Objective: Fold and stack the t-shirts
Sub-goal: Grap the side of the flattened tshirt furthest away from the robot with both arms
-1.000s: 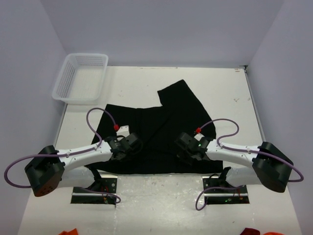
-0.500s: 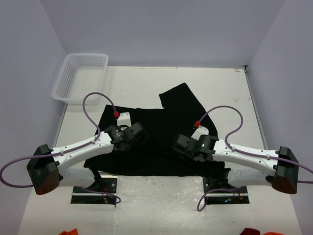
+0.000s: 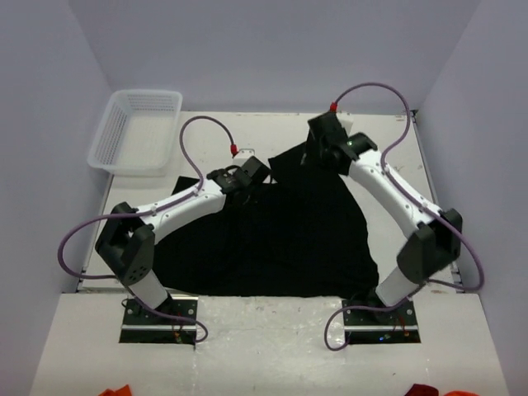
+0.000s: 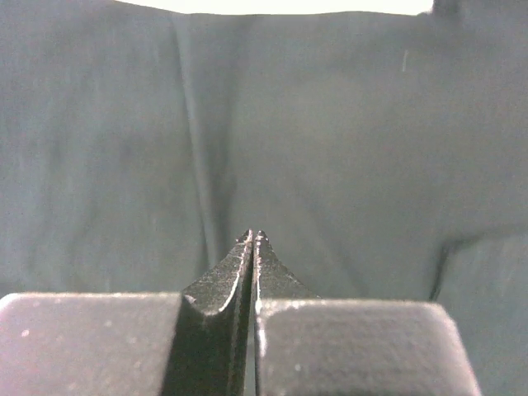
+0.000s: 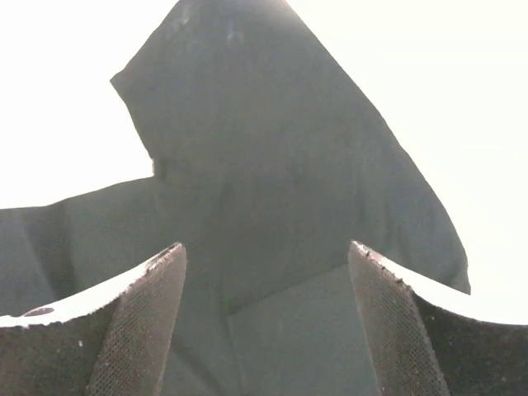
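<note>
t-shirt (image 3: 280, 247): black, spread mid-table, ready for folding | left gripper (image 4: 254, 238): jaws pressed together, nothing seen between, well above cloth, moving through the air | right gripper (image 5: 266, 247): jaws wide, holding nothing, above far sleeve (image 5: 247, 124)

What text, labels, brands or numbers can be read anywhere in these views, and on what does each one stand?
There are none: no word, label, brand, number or sign can be read in any view.
black t-shirt: plain cloth, no print showing.
white mesh basket: no label showing.
left arm and right arm: no legible marking on the white casings.
</note>
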### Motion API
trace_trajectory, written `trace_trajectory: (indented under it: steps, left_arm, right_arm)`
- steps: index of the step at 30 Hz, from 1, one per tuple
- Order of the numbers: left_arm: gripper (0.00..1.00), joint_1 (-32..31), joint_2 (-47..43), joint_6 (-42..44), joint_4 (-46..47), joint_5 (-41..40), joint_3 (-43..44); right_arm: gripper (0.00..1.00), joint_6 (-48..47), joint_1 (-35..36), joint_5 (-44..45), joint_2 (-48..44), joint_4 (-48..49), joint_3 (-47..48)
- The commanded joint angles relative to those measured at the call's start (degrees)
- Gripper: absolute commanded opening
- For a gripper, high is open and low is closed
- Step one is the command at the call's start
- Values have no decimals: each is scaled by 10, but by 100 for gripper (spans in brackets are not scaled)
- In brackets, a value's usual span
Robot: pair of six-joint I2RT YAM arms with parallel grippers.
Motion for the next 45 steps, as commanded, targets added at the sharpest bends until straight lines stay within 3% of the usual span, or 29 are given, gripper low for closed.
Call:
trace_trajectory:
  steps: [1, 6, 9, 14, 16, 17, 21, 26, 28, 33, 45]
  left_arm:
    - [0, 60, 30, 100, 99, 92, 61]
    - [0, 78, 109, 153, 95, 162, 183]
    - [0, 79, 152, 173, 124, 240, 215]
    - [0, 95, 248, 198, 161, 331, 302]
    - [16, 108, 293, 200, 168, 349, 345]
    - [35, 119, 307, 204, 170, 355, 359]
    - [52, 150, 393, 228, 162, 388, 472]
    - [53, 173, 484, 246, 142, 419, 592]
    - [54, 178, 485, 254, 186, 427, 574]
    - [68, 181, 496, 282, 224, 411, 569]
    - [69, 181, 537, 283, 250, 493, 550]
  right_arm:
    - [79, -137, -73, -167, 134, 14, 134]
    - [62, -173, -140, -238, 366, -130, 447]
    - [62, -190, -157, -245, 427, -135, 500]
    - [63, -176, -194, -245, 406, -83, 421]
    - [64, -177, -200, -248, 348, -52, 333]
    - [65, -180, -204, -249, 327, -22, 305]
    - [65, -176, -211, -236, 227, -14, 212]
    - [66, -167, -210, -285, 124, 52, 99]
    - [66, -165, -210, -313, 95, 65, 59]
    - [66, -169, -211, -340, 64, 80, 16]
    - [67, -166, -214, -321, -11, 92, -24]
